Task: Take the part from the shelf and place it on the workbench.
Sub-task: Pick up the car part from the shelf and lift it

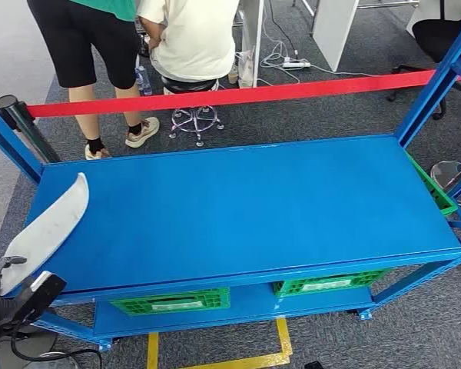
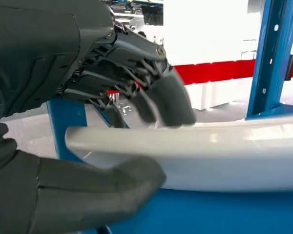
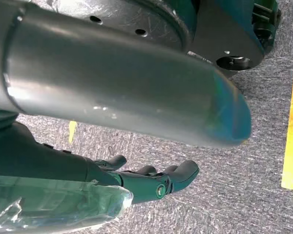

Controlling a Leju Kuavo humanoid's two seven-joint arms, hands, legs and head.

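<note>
The part is a long, curved white panel. It lies slanted over the left end of the blue shelf top. My left hand grips its near end at the shelf's front left corner. In the left wrist view the thumb lies under the white part and the fingers close onto its upper edge, blurred. The part's underside sits close on the blue surface. My right hand hangs over grey carpet with its fingers stretched out, holding nothing.
Green crates sit on the lower shelf. Blue uprights stand at the shelf's ends. A red barrier tape runs behind it, with two people and a stool beyond. Yellow floor tape lies in front.
</note>
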